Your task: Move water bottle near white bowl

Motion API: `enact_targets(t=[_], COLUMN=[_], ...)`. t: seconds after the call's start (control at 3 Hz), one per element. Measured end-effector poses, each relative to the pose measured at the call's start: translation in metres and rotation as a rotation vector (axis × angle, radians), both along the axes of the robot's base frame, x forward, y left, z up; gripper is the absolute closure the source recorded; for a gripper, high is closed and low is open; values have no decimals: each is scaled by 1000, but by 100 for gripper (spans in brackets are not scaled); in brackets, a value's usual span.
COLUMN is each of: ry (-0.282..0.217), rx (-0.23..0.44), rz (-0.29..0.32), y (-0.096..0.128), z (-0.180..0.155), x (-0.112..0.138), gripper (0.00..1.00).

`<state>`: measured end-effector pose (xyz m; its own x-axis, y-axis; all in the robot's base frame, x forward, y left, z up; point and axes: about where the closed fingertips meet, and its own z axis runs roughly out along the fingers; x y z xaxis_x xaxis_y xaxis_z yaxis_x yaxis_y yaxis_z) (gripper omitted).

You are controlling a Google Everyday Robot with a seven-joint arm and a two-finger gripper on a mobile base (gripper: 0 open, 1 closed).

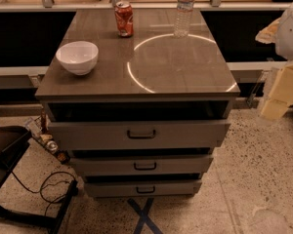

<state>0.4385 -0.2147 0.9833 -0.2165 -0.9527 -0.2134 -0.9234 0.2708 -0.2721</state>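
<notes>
Closest to me on the speckled floor is a blue tape cross [144,219], just before a grey cabinet whose three drawers [139,133] all stand slightly pulled out. Off its right side, clear of the surface [185,67], hangs the cream gripper [279,94], holding nothing; whether it is wide or narrow I cannot tell. On the front left of the surface sits the white bowl [77,57]. At the back stand a red soda can [124,19] and, well apart from the bowl at the far right, the upright water bottle [184,11].
</notes>
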Motion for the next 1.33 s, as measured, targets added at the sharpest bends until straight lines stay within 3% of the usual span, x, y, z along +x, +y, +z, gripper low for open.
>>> enact_targets(t=[0.67, 1.0, 1.33], ry=[-30, -111, -248], rx=[22, 93, 247], rz=[-18, -65, -146], y=[-2, -8, -28], z=[1, 5, 14], x=[9, 39, 91], gripper=[0, 0, 0])
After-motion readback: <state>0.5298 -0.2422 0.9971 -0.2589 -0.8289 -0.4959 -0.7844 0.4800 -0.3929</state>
